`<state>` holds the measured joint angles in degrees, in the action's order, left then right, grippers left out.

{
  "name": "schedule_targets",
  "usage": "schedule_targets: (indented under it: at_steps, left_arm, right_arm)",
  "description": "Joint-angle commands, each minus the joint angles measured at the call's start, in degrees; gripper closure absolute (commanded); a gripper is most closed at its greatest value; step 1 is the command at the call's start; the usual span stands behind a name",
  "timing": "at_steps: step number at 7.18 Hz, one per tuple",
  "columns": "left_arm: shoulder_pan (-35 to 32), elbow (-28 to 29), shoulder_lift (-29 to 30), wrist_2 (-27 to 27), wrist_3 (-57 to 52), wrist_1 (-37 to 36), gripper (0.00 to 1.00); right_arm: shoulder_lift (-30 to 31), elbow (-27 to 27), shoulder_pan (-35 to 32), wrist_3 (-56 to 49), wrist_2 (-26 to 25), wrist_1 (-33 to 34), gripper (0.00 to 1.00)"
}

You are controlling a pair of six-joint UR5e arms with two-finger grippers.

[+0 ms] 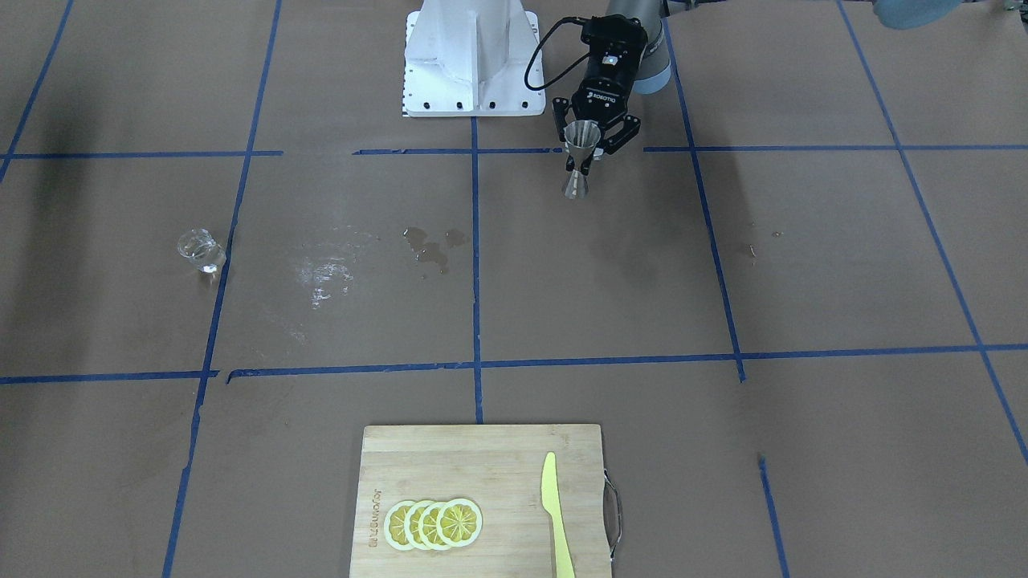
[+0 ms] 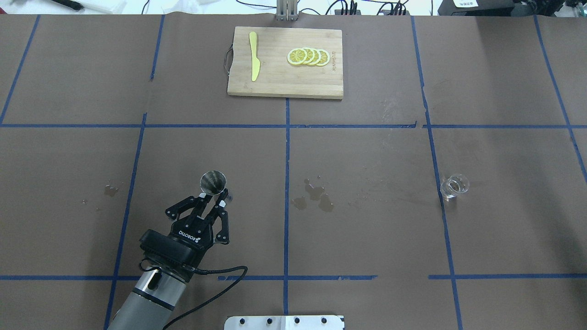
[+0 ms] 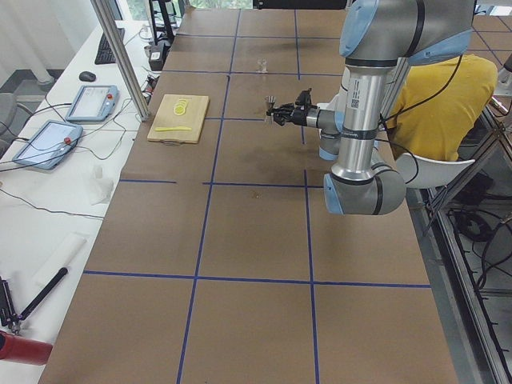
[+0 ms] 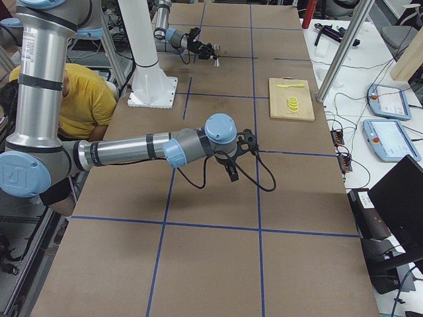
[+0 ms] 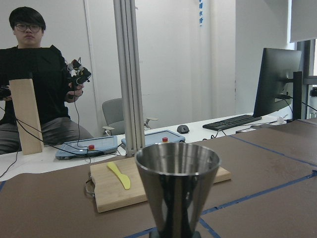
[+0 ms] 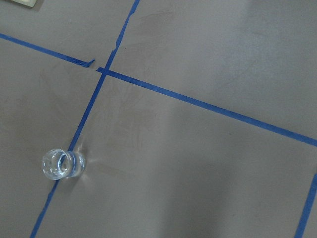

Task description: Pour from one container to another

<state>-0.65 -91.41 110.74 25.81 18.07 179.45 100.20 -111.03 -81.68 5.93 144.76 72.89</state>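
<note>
Presently the left tool [image 2: 212, 199] pinches the steel jigger [image 2: 213, 182] at its waist, upright, well apart from the clear glass [image 2: 454, 186] on the counter [image 2: 367, 229]. Carrying and pouring apparently remain. The right tool [image 4: 232, 170] is spread.

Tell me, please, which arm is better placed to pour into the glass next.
Left. The left gripper holds the steel jigger upright, ready to carry across to the glass; the right arm hangs far from the jigger.
</note>
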Motion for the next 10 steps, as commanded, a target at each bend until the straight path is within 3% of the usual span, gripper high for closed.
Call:
schedule_targets:
  at_steps: [1,2,3,6,7,9,10]
  left_arm:
    - [-4.51,0.27,4.46,5.71,-0.4,-5.22,1.0]
    - [-5.93,1.23,4.66,8.53,0.21,-6.55,1.0]
    - [-8.73,1.94,4.92,14.82,0.3,-6.74,1.0]
    - [-9.98,5.53,8.77,17.42,3.63,-6.92,1.0]
    - [-11.38,8.24,10.71,20.57,4.08,-7.0,1.0]
    - [-11.83,10.81,13.36,21.3,6.45,-7.44,1.0]
    - [-12.44,10.82,13.8,22.52,6.54,-9.62,1.0]
  right_arm:
    - [0.69,-1.12,7.2,18.04,-8.21,-18.72,0.0]
    - [1.48,-1.12,11.59,28.41,-10.09,-25.88,0.0]
    - [1.66,-1.21,14.85,34.52,-12.11,-30.48,0.0]
    - [2.1,-5.49,29.52,52.37,-27.98,-34.65,0.0]
    - [2.54,-6.73,35.13,55.64,-36.05,-34.65,0.0]
    - [3.94,-8.76,44.63,60.23,-54.14,-34.65,0.0]
    - [6.91,-9.46,51.9,60.25,-68.85,-34.65,0.0]
